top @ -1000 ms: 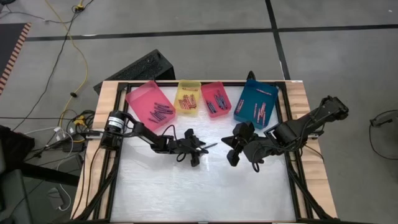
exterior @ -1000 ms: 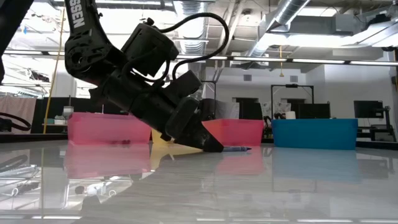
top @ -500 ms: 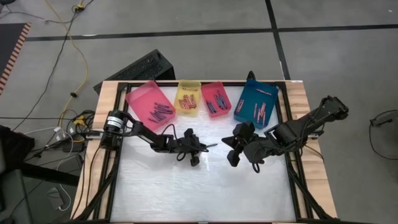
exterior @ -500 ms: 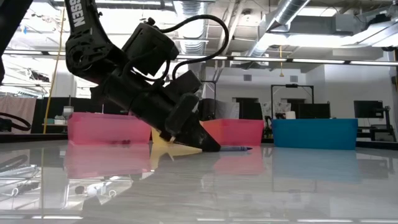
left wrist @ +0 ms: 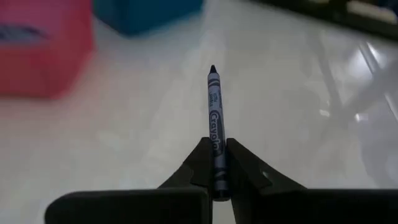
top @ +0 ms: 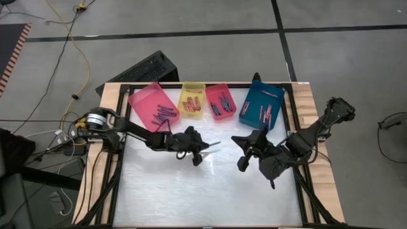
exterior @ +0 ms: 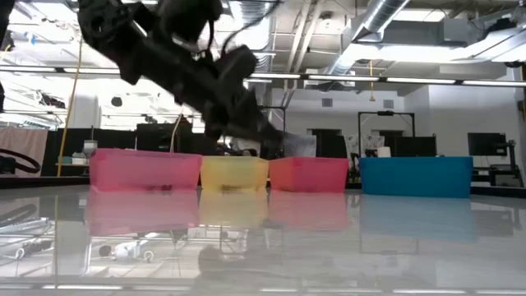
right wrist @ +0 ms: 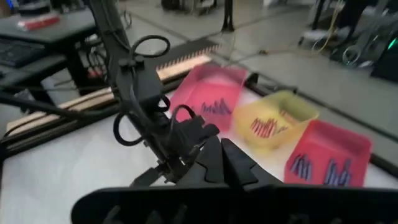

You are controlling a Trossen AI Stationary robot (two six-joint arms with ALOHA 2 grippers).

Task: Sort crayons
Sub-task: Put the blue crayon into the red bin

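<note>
L gripper (top: 205, 149) is shut on a dark crayon (left wrist: 214, 118), lifted off the table (top: 210, 191) near mid-front. Crayon's long axis runs straight out past the fingertips, tip fwd. Trays sit behind it: pink (top: 143, 100), yellow (top: 193, 108), red (top: 229, 97), blue (top: 253, 111) at far R. L arm is nearer the pink/yellow/red ones, so prob. carries it back. R gripper (top: 243, 152) hovers mid-R, shut, holding nothing.

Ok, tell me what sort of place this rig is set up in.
Most likely an open industrial lab or workshop. The low view shows exposed ceiling ducts and workstations with monitors behind the table, and the high view shows a bare concrete floor with a yellow cable trailing across it.
</note>
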